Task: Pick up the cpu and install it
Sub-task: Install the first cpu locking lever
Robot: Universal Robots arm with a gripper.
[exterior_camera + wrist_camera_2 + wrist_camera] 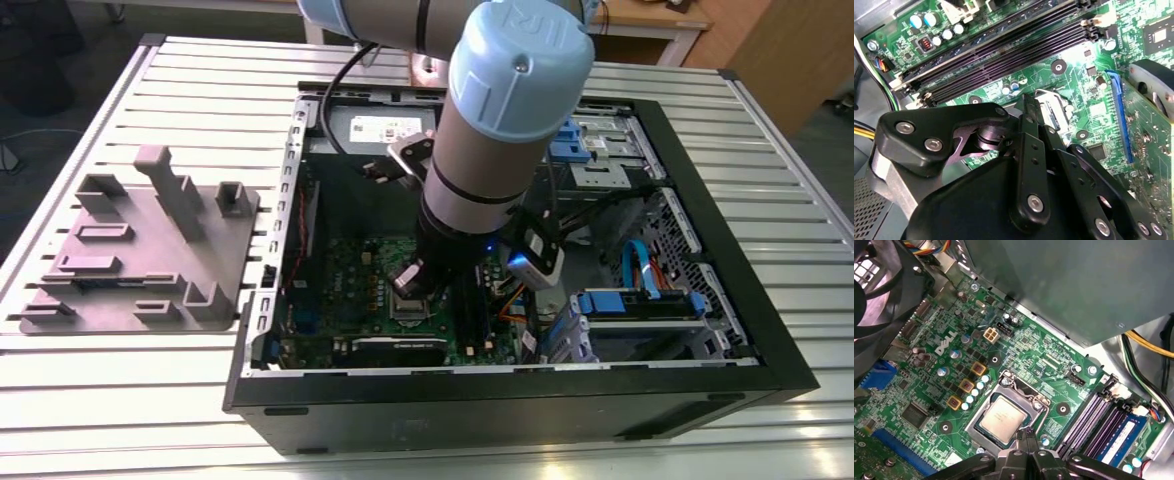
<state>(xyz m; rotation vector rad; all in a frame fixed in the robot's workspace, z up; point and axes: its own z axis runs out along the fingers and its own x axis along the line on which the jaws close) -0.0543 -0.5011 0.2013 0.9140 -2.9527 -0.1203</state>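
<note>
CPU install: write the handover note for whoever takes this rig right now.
Gripper: shut, nothing seen in it, low over the motherboard at the socket's edge.
Cpu: lying flat inside the metal-framed socket, silvery top up.
Done: the cpu is off the gripper and in the socket.
Left: whether it is fully seated, or the frame latched, cannot be told from these views; check that.

Probably a robotics lab: slatted metal bench (pixel 200 90), opened computer case (pixel 534 400), grey fixture block (pixel 134 260).
</note>
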